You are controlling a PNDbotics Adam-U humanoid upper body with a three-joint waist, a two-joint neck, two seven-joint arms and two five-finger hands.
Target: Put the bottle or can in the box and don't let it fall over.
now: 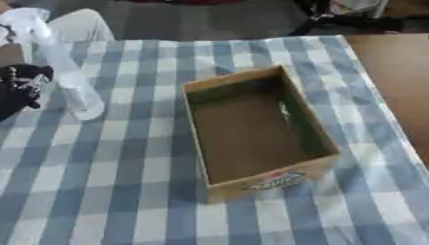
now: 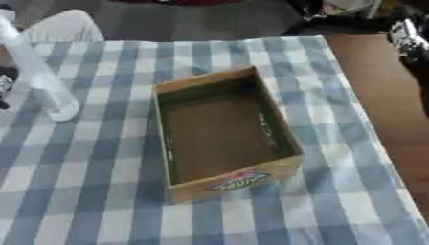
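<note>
A clear plastic bottle (image 1: 65, 79) stands upright on the checked cloth at the left, its cap near the upper left corner. My left hand (image 1: 20, 88), black with silver parts, is right beside the bottle's left side at mid height; I cannot tell whether it touches the bottle. An open cardboard box (image 1: 270, 182) with a printed front wall lies in the middle of the table, to the right of the bottle, with nothing inside. Part of my right hand (image 2: 409, 36) shows at the upper right edge of the right eye view, well away from the box.
The blue and white checked cloth (image 1: 126, 191) covers most of the table. Bare brown tabletop (image 1: 394, 72) shows along the right side. Dark equipment (image 1: 335, 14) stands beyond the far edge.
</note>
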